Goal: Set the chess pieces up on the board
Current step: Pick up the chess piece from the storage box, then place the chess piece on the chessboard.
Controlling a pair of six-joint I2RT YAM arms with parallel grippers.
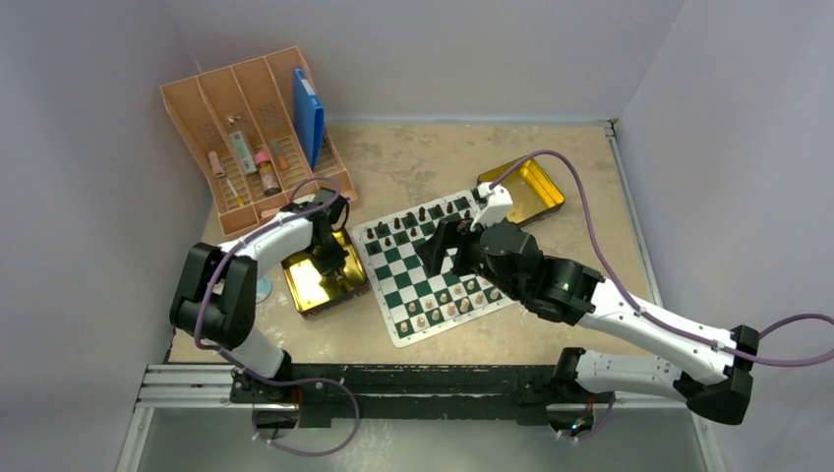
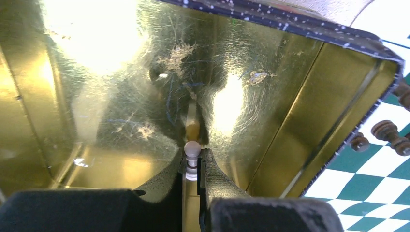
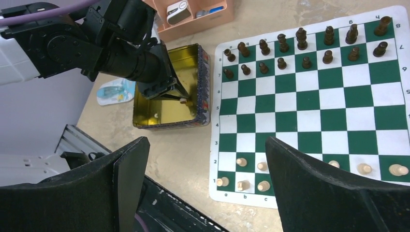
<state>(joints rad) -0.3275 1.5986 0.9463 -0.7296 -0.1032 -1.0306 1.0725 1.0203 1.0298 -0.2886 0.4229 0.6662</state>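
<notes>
A single light pawn (image 2: 192, 150) sits pinched at its neck between the pressed-together jaws of the left gripper (image 2: 192, 166), low inside the gold tin (image 2: 300, 72) that lies just beside the board's (image 3: 309, 106) left edge. The step in hand looks like lifting it out. It would go best with a straight rise until the pawn clears the tin's wall, then a level carry to a vacant square in the second rank, set down upright before the jaws part. The right gripper (image 3: 205, 142) hangs spread wide and holding nothing above the board's middle, so the left arm should come in wide of it. In the right wrist view eight light chessmen (image 3: 241, 162) show on the two near ranks, with more possibly hidden behind a finger. Sixteen dark chessmen (image 3: 282, 42) fill the far two. There are two tins, the second tin (image 1: 526, 187) at the far right corner.
</notes>
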